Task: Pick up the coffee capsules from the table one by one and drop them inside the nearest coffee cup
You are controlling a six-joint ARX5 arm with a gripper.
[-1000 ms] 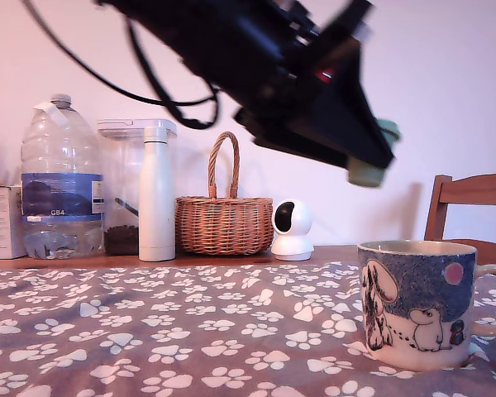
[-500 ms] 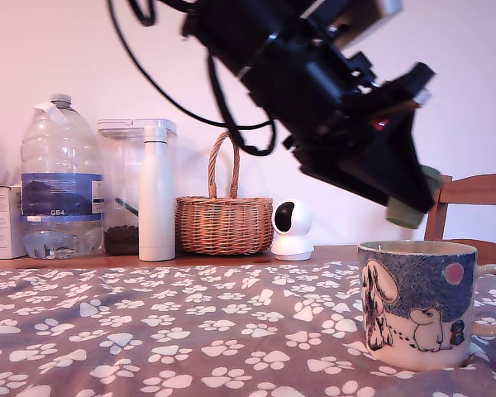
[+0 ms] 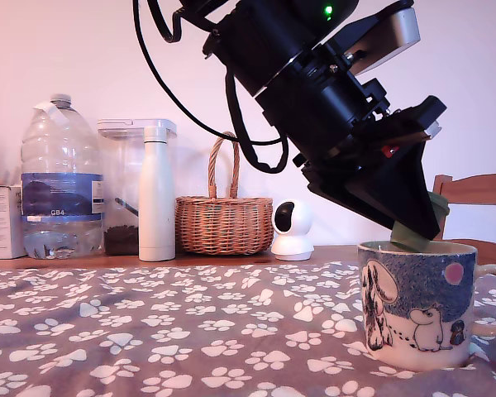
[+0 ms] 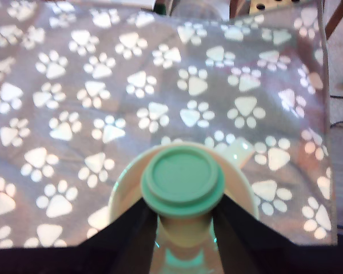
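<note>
My gripper points down at the mouth of the coffee cup, a blue speckled mug with white cartoon figures standing at the exterior view's right. A sage-green coffee capsule is clamped between the black fingers, its lower end right at the cup's cream rim. In the wrist view the capsule fills the centre with a dark finger on each side, and the cup's pale rim rings it below. The table wears a grey-purple cloth with white paw prints. No other capsule shows.
Along the back of the table stand a large water bottle, a clear container, a white flask, a wicker basket and a small white camera. A wooden chair back rises behind the cup.
The arm has swung down and toward the exterior view's right, carrying the capsule from high above the table to the cup's rim.
</note>
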